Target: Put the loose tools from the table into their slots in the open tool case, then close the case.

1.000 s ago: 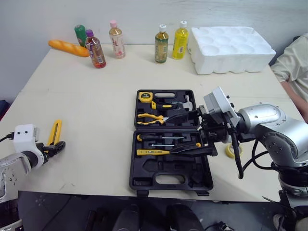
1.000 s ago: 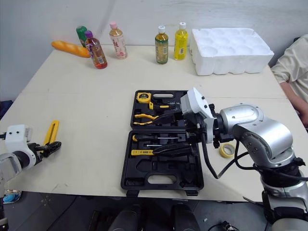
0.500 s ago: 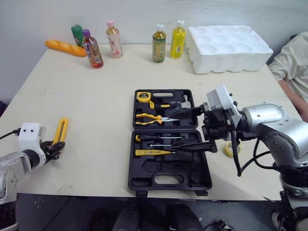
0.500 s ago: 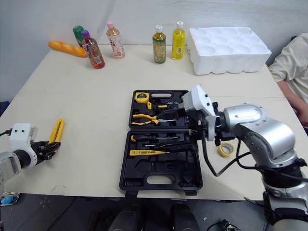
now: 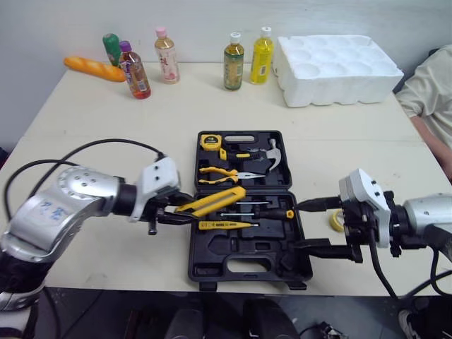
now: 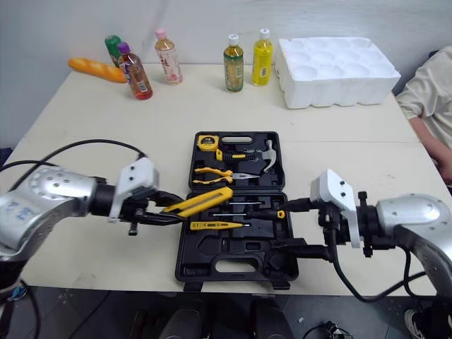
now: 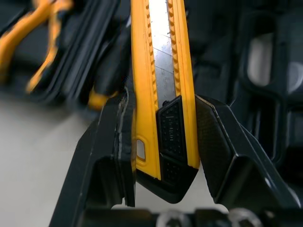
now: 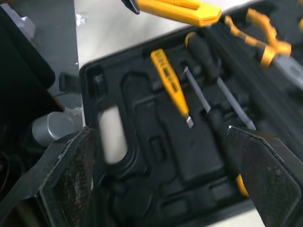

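- The knife's [image 5: 212,201] rear end is buried between the fingers of the left end effector [image 5: 173,210], and its tip is cut off in the left wrist view.
- The left wrist view shows both fingers [image 7: 113,142] pinching the knife's yellow sides beside the black slider, which is hard to make out from the head views.
- The knife hangs over the left edge of the near half of the open tool case [image 5: 194,265]. Its long axis points right and away.
- The right end effector [image 5: 318,226] is spread wide at the case's right edge, holding nothing.
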You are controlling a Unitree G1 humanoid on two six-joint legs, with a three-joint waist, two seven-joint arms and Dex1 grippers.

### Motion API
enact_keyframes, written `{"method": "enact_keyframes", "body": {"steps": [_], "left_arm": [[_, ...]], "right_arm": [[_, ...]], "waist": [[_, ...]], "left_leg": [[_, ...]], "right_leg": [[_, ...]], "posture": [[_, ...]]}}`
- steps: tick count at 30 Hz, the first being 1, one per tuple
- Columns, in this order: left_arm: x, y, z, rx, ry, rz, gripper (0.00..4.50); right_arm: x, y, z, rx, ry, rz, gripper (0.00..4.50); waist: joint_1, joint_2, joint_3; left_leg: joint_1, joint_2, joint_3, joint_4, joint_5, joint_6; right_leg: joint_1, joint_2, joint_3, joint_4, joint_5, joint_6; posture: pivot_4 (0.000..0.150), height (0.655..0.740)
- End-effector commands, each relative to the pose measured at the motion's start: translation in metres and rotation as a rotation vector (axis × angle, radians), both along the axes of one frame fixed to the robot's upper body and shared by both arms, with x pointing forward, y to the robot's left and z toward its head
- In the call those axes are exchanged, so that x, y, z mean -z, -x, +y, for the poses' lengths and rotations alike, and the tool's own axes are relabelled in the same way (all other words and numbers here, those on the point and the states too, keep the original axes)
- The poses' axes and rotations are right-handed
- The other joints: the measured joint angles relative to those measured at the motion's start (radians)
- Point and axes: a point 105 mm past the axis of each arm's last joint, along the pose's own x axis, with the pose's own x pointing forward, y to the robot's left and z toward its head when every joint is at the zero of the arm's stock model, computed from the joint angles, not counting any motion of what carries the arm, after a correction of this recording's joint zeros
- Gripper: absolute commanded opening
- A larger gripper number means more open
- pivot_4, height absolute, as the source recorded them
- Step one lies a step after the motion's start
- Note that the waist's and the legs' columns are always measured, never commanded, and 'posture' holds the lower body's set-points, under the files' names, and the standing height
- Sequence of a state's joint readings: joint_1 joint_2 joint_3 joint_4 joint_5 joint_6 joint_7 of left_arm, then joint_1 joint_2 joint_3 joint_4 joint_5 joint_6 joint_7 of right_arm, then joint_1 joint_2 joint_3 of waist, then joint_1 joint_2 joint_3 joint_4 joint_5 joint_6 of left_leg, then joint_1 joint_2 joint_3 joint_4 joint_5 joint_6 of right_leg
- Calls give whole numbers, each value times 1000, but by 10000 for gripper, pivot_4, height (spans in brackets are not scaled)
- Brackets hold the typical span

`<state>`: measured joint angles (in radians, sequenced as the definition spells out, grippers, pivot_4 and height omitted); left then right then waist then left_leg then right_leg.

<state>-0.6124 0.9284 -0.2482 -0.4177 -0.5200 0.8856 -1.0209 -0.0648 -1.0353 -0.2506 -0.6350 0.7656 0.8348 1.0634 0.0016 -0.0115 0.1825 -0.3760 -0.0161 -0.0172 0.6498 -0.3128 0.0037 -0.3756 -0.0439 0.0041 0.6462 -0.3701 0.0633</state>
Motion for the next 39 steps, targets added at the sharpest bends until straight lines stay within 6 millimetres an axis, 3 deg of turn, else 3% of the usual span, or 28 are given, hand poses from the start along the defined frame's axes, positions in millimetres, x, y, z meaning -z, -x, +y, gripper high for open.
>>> {"method": "enact_keyframes", "body": {"steps": [1,4,9,13,20,21,25,26,28,30,33,39], "left_arm": [[12,0,-20,95,-46,43,13933],[27,3,-39,176,-83,82,13933],[42,8,-54,201,-131,157,13933],[52,1,-54,155,-200,180,13933],[51,3,-56,168,-190,199,13933],[48,4,-54,167,-192,203,24275],[22,2,-57,179,-114,214,41590],[15,3,-58,206,-84,203,44610],[9,5,-60,266,-37,147,44610],[15,5,-59,348,9,26,44610],[22,13,-59,448,135,-62,36392],[32,9,-61,391,315,-51,8415]], "right_arm": [[-2,9,-5,53,40,-44,45000],[3,20,-9,106,27,-20,45000],[11,32,-16,177,56,13,45000],[14,36,-21,215,69,20,45000],[18,36,-20,231,59,19,45000],[18,36,-20,232,59,18,45000],[17,33,-20,226,52,9,45000],[16,31,-20,223,50,4,45000],[15,30,-19,214,42,-8,45000],[14,28,-16,202,23,-21,45000],[13,27,-13,187,12,-26,45000],[12,26,-10,174,3,-31,45000]], "waist": [[-1,-1,0],[-1,-2,1],[-1,-3,2],[1,-3,2],[-2,-4,2],[-2,-4,2],[-2,-4,2],[-2,-4,2],[-2,-4,2],[-3,-4,2],[-1,-4,2],[9,-5,2]], "left_leg": [[0,0,0,1,0,0],[0,0,0,3,0,3],[0,0,0,3,2,0],[0,0,0,4,4,-3],[1,0,0,5,4,-4],[1,0,0,5,4,-4],[2,0,0,5,4,-4],[2,0,0,6,4,-4],[1,0,0,6,4,-4],[1,0,0,6,4,-4],[2,0,0,5,4,-5],[1,0,0,11,3,-3]], "right_leg": [[0,0,0,1,0,1],[1,0,1,2,1,3],[1,1,2,3,1,3],[1,2,2,4,1,3],[1,2,2,6,1,3],[1,2,2,6,1,3],[1,2,2,7,1,3],[1,2,2,7,1,3],[1,2,2,7,1,3],[1,2,2,7,1,3],[1,2,3,7,1,3],[2,1,2,8,1,3]], "posture": [[1500,7400],[1500,7400],[1500,7400],[1500,7400],[1500,7400],[1500,7400],[1500,7400],[1500,7400],[1500,7400],[1500,7400],[1500,7400],[1500,7400]]}}
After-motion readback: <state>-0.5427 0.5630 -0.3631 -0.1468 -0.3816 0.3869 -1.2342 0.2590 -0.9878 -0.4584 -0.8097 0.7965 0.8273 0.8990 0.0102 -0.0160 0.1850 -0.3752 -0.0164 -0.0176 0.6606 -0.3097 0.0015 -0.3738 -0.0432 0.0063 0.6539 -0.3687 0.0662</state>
